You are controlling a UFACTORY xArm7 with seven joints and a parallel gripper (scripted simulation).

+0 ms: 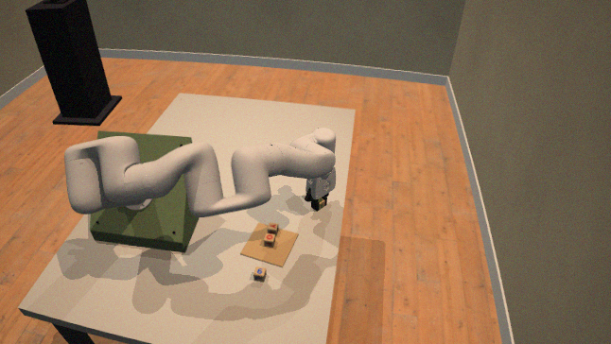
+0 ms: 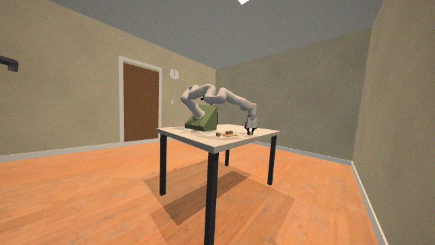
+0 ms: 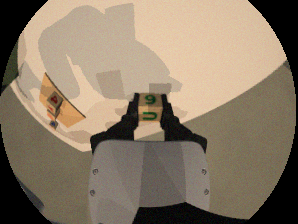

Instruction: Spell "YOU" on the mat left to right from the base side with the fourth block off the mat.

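Note:
My gripper [image 1: 319, 202] is shut on a wooden block with green letters [image 3: 150, 108], low over the table beyond the mat's far end; its near face shows a green U. The same block shows in the top view [image 1: 321, 203] and the exterior view [image 2: 250, 133]. The tan mat [image 1: 269, 248] holds two blocks with red letters: one at its far end [image 1: 272, 229] whose letter I cannot read, and one with an O [image 1: 270, 239] beside it. A block with a blue letter [image 1: 259, 273] lies on the table off the mat's near end.
The green robot base [image 1: 144, 189] stands at the table's left. The table's right edge [image 1: 342, 198] is close to the gripper. A black pillar [image 1: 71, 61] stands on the floor at the back left.

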